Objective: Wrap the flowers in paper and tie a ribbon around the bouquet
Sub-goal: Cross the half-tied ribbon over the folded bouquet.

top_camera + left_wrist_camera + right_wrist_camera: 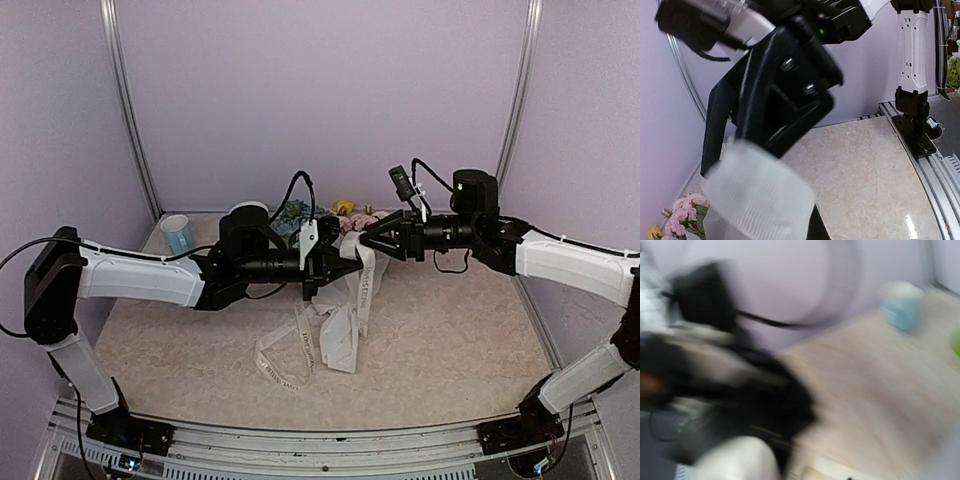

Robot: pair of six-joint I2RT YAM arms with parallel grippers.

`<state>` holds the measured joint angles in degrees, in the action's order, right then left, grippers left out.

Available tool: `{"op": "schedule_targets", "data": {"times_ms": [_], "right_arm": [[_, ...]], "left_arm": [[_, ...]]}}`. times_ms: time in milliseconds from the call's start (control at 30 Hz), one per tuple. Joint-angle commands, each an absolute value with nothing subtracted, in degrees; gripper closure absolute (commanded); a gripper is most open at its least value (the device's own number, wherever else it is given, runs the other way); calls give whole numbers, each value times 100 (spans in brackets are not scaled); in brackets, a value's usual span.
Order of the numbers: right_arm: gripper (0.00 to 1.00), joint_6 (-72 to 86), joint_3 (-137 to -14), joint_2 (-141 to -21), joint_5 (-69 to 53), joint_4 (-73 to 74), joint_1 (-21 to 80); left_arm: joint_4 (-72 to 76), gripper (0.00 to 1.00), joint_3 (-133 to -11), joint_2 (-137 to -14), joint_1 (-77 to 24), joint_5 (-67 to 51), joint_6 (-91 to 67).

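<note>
Looking down on a beige marbled tabletop (450, 330) boxed in by pale lilac walls. Reaching inward from either side, two white-and-black robot arms, meeting tip to tip above the middle. At the meeting point, the left gripper (335, 255) closed on a narrow cream-white fabric ribbon (364, 285) with small dark lettering; the right gripper (372, 240) just beside it, spread of its jaws unclear. Hanging from there down to the table, then trailing leftward in loose loops beside a crumpled thin white paper sheet (342, 335). Behind the grippers, near the back wall, blue, pink and yellow artificial flowers (296, 212) with green leaves. At the far left corner, standing upright, a small light-blue cup (177, 234).
</note>
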<state>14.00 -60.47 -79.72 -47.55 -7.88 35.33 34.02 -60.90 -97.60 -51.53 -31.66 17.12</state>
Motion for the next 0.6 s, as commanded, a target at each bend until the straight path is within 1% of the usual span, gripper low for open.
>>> {"op": "schedule_targets", "data": {"times_ms": [0,67,167,300,467,567], "right_arm": [[63,2371,-5467,-8631,-4905,-1492,2572],[66,2311,-5673,-9147,-4721,-1335,2590],[73,1720,-6195,-9926,-4386,-866,3013],[78,1513,-6764,-11041,-4443,-676,3332],[83,1553,-6708,-11946,-4589,-1083,3347],[84,1407,-6644,-12321,-4367,-1098,3366]], "left_arm": [[3675,100,-5938,-9608,-5270,-3439,1729],[3632,100,-5910,-9634,-5298,-3441,1723],[3613,100,-5884,-9667,-5353,-3386,1688],[3599,100,-5893,-9668,-5420,-3367,1701],[3719,100,-5951,-9587,-5484,-3380,1701],[3819,100,-6054,-9560,-5515,-3410,1723]]}}
